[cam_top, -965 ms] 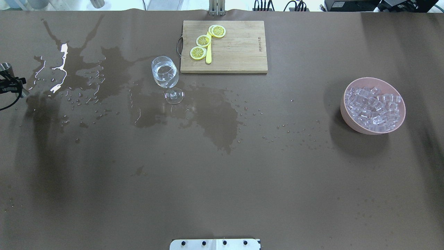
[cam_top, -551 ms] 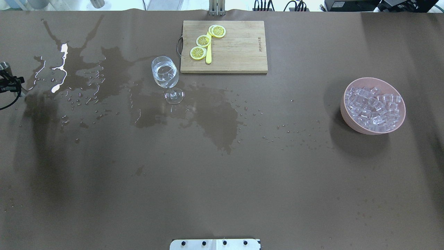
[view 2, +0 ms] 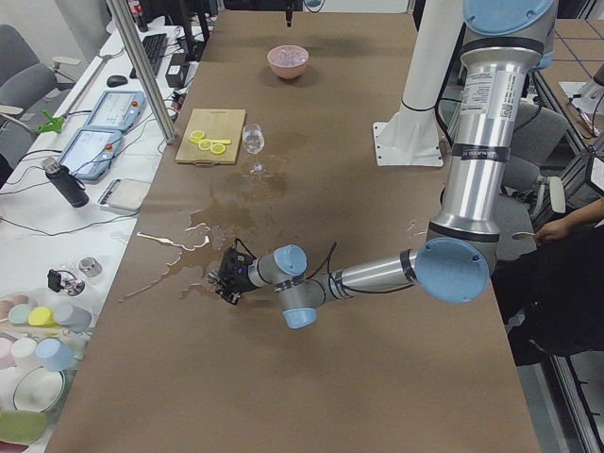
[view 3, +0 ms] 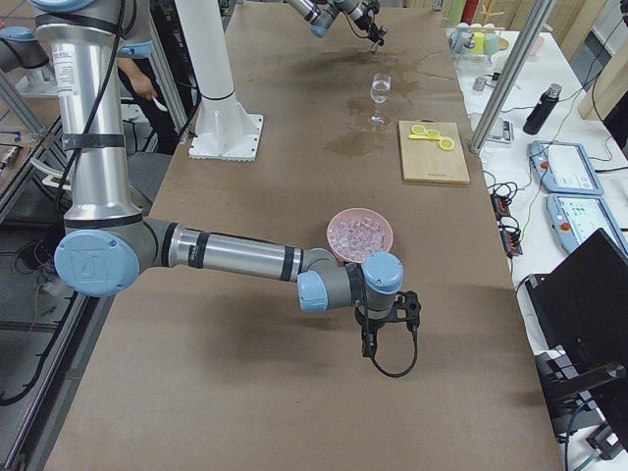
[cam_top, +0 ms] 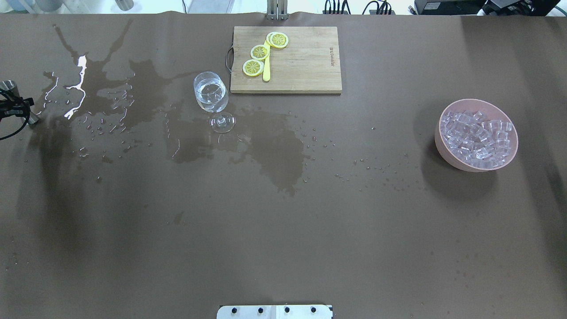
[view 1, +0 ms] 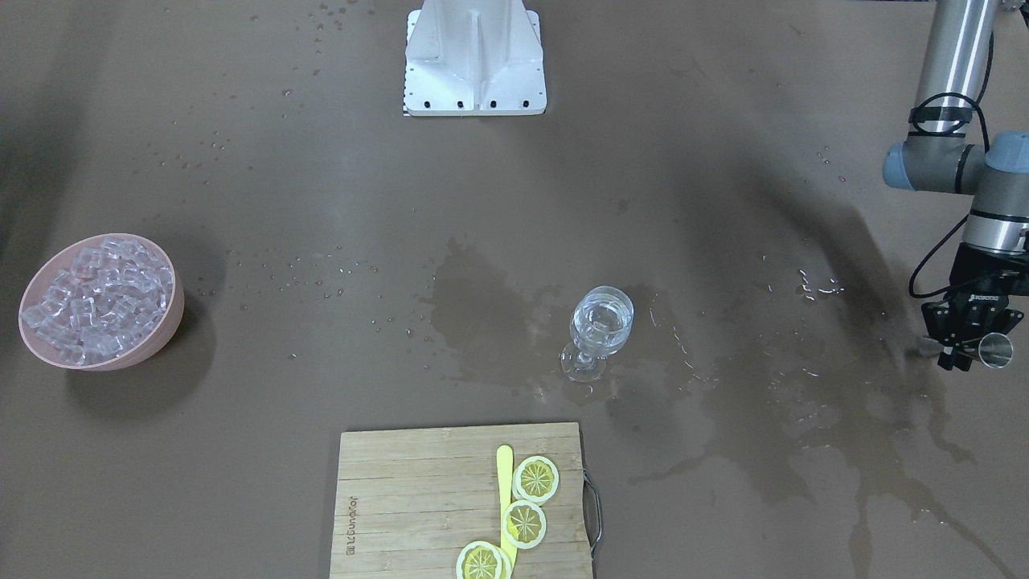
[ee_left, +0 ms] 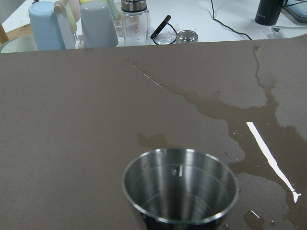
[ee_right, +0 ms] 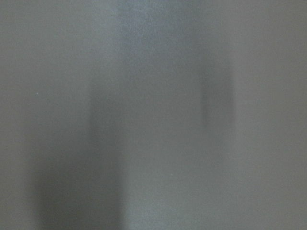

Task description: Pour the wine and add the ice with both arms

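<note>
With the wine (view 1: 601, 319) already in the wine glass (view 1: 599, 334), the left gripper (view 1: 969, 352) pinches the empty steel cup (view 1: 997, 351) well apart on the glass's robot-left side, probably clearing access for the ice (view 1: 96, 293), heaped in the pink bowl (view 1: 173, 322) far opposite; the right gripper is wide open.

Overhead: behind robot, steep down on desk (cam_top: 283, 230). Front-facing: opposite side, toward white base (view 1: 474, 56); both share wine glass (cam_top: 211, 95), ice bowl (cam_top: 440, 148). Side cameras: desk ends, looking along. Left wrist: close on steel cup (ee_left: 180, 191). Right wrist: only blur.
</note>
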`<action>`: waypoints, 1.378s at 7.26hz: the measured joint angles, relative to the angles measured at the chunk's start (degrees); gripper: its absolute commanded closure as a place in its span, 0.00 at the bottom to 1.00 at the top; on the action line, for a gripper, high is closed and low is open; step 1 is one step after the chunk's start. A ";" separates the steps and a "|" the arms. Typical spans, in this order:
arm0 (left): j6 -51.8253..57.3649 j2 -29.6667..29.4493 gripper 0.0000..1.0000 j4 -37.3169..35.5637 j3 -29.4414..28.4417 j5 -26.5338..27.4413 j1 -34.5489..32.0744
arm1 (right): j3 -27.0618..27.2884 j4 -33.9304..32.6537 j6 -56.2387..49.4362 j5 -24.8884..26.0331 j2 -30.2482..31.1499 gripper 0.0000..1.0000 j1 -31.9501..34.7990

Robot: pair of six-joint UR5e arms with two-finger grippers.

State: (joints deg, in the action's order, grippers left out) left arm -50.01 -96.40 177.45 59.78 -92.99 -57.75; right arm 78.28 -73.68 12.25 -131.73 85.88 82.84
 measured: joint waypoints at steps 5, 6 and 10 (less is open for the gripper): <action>-0.06 0.09 0.17 0.16 0.05 -0.09 0.03 | 0.16 -21.82 -9.02 -3.68 -11.47 0.00 3.36; -0.02 0.24 0.13 0.17 0.32 -0.29 0.04 | 0.19 -22.43 -9.59 -4.11 -11.79 0.00 3.60; 0.33 1.60 0.12 0.33 2.40 -2.76 -0.14 | 0.63 -22.66 -11.30 -3.47 -11.81 0.00 4.20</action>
State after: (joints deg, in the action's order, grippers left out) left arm -49.68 -94.80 177.78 62.18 -95.74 -57.88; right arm 78.91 -96.34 0.95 -135.20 74.07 87.04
